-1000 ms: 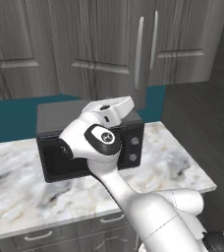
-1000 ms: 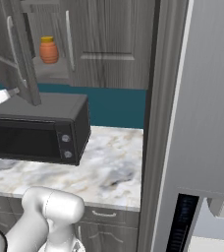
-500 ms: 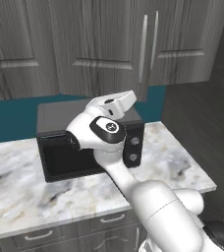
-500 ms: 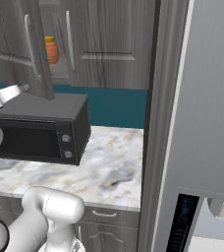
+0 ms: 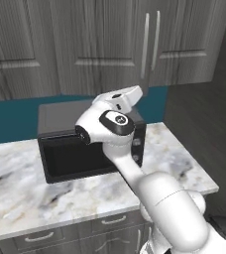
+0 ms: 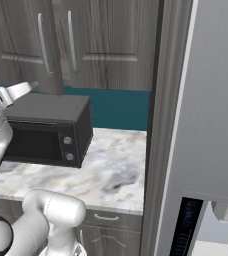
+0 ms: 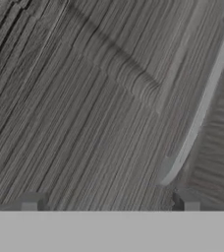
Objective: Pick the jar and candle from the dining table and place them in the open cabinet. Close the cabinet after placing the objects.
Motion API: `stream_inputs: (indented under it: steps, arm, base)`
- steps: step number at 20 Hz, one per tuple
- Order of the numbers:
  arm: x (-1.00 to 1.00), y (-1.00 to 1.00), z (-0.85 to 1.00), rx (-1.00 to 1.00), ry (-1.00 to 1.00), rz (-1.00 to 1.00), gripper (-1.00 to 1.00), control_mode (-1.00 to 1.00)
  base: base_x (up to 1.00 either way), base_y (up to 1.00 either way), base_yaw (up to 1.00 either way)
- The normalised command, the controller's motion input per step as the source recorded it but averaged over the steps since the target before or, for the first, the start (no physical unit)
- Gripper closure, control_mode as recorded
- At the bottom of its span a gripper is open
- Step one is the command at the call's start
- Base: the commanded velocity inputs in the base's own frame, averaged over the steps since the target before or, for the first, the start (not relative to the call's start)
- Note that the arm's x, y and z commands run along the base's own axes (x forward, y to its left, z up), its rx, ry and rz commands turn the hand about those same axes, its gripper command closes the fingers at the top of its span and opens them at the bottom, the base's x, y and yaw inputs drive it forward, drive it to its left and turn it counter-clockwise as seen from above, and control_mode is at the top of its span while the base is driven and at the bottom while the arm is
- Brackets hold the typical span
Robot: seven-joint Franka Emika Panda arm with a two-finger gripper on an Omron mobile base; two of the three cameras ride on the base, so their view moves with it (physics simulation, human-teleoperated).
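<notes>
Against the cabinet [image 7: 84,98] door we hold the gripper [image 7: 106,202] spread wide and empty; closing isn't finished; next we should keep pushing the door shut.

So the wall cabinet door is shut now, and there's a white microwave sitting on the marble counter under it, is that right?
Not quite: the microwave is black, not white, as the left base view shows. It sits on the marble counter, but the cabinet door above looks slightly open in the right base view.
</notes>
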Motion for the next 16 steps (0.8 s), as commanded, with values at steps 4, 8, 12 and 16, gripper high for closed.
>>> stream_inputs:
  steps: [4,8,12,16]
  arm:
    - [0.31,-0.66,0.00,0.00,0.00,0.09,-1.00,-1.00]
    - [0.26,-0.76,0.00,0.00,0.00,0.12,-1.00,-1.00]
    - [0.23,-0.78,0.00,0.00,0.00,0.12,-1.00,-1.00]
    - [0.27,-0.83,0.00,0.00,0.00,0.15,-1.00,-1.00]
  base:
    - [0.00,0.00,0.00]
    - [0.00,0.00,0.00]
    - [0.00,0.00,0.00]
    - [0.00,0.00,0.00]
